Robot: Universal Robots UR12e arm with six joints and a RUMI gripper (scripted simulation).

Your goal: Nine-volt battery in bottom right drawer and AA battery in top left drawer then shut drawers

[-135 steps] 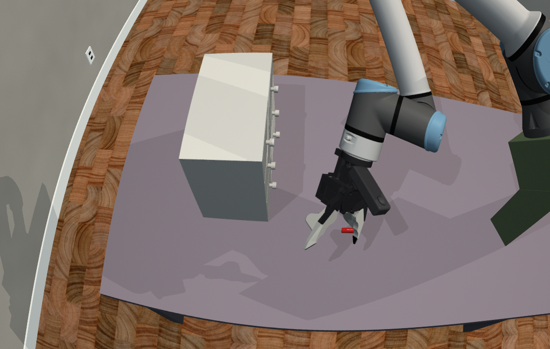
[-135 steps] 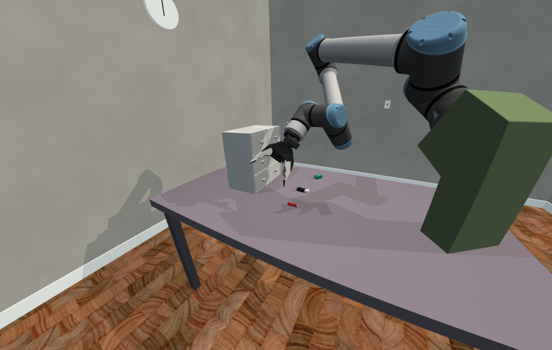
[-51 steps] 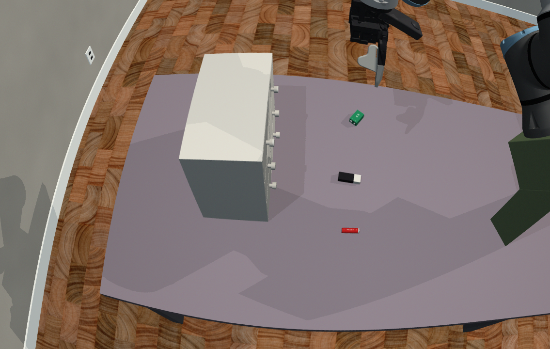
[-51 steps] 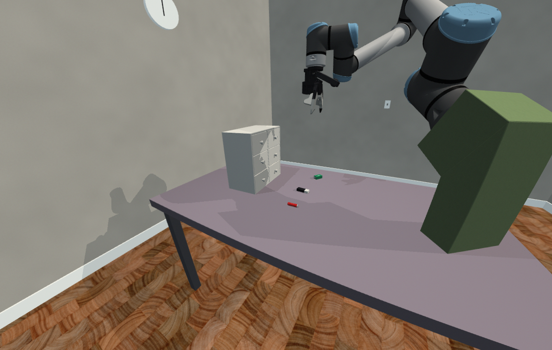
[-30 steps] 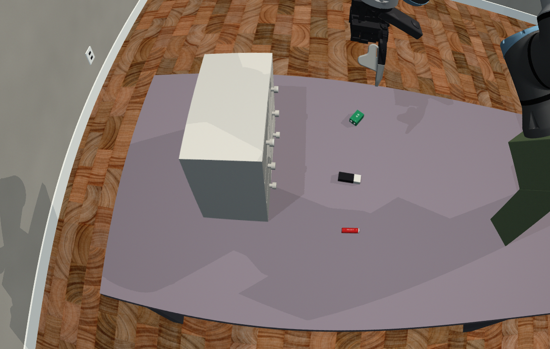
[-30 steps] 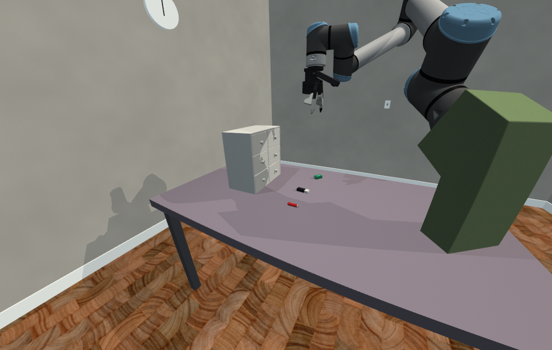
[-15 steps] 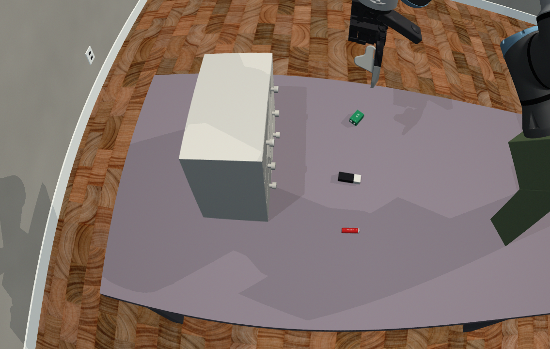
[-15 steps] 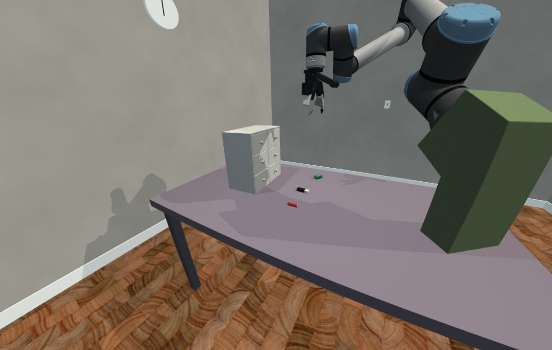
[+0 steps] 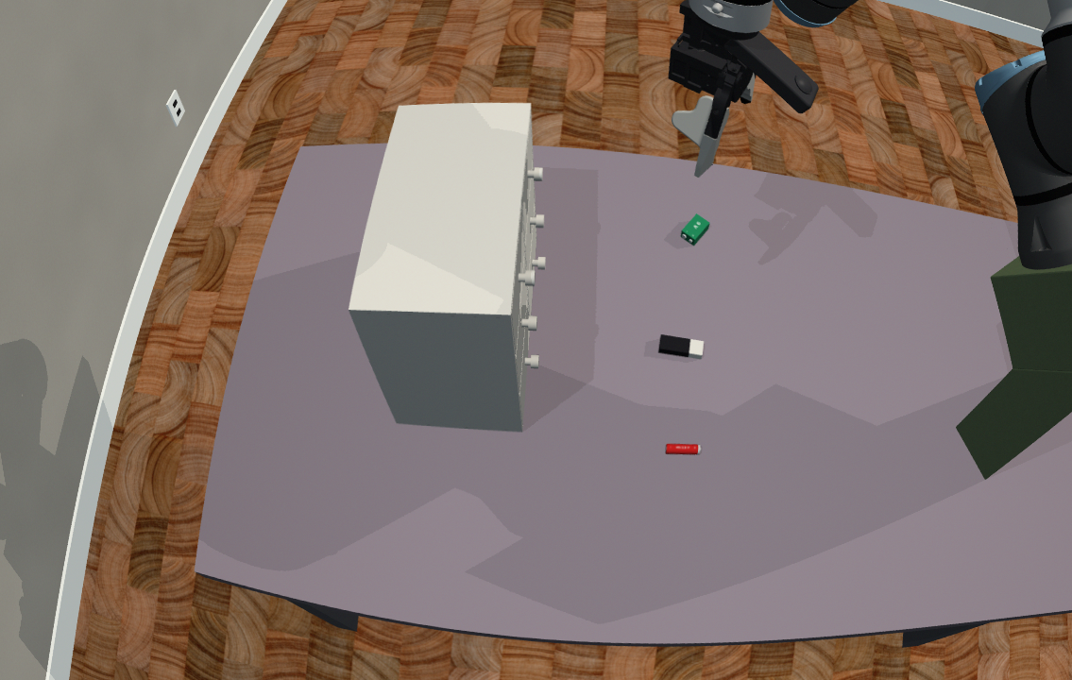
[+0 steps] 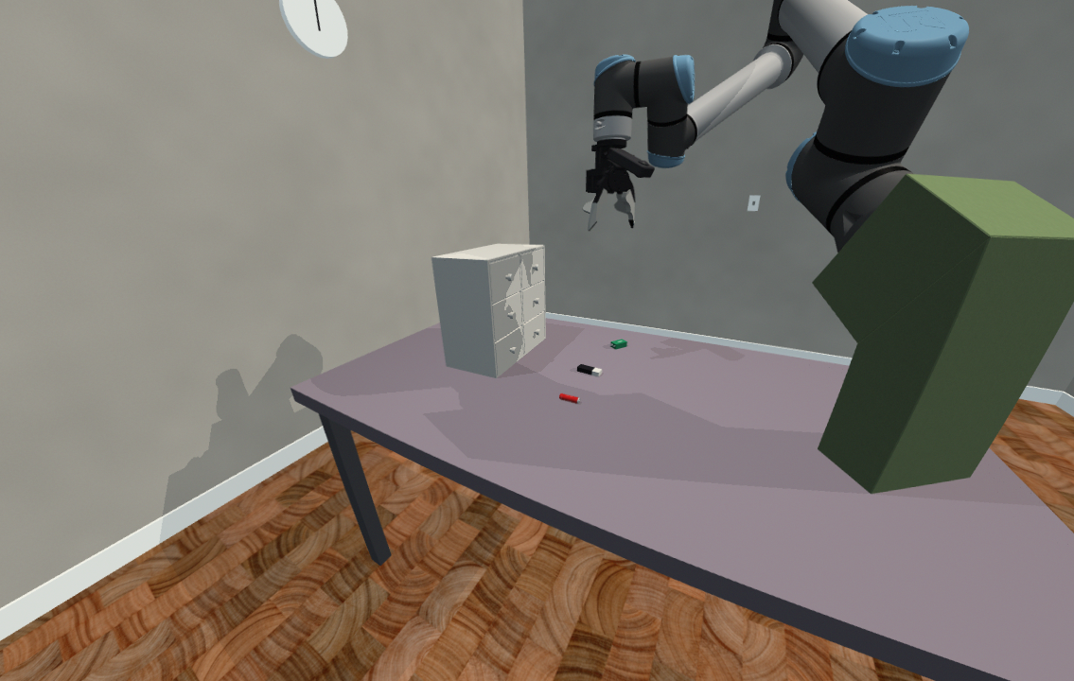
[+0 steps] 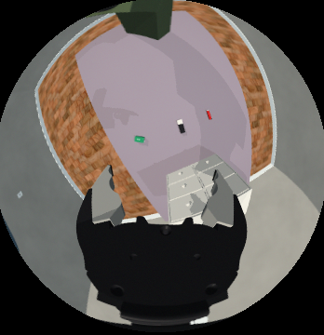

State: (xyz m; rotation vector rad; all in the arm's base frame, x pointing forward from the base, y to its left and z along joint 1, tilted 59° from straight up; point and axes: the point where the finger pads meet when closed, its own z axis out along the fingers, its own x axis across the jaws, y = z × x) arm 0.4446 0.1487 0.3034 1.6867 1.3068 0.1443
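- nine-volt battery (image 9: 695,228): green block, lies flat on table (image 9: 776,524), roughly 3 o'clock of chest (image 9: 447,211) in top view, well apart from the drawer fronts; long axis runs about 1-to-7 o'clock, which end carries the terminals too small to tell
- AA battery (image 9: 682,449): red cylinder, lies on its side toward 6 o'clock of the green one, well apart; long axis 3-to-9 o'clock, pale tip at the 3 o'clock end
- black-and-white block (image 9: 680,346) lies between the two batteries; not a task item, judged to stay put
- all chest drawers look shut, knobs facing 3 o'clock
- claw (image 9: 705,139): spread wide, holds nothing, hangs high above table's far edge, tips down
- key relation: nine-volt lies at 6 o'clock of claw in top view, far below it; nearer target of the two
- judged next: a drawer must open before any drop
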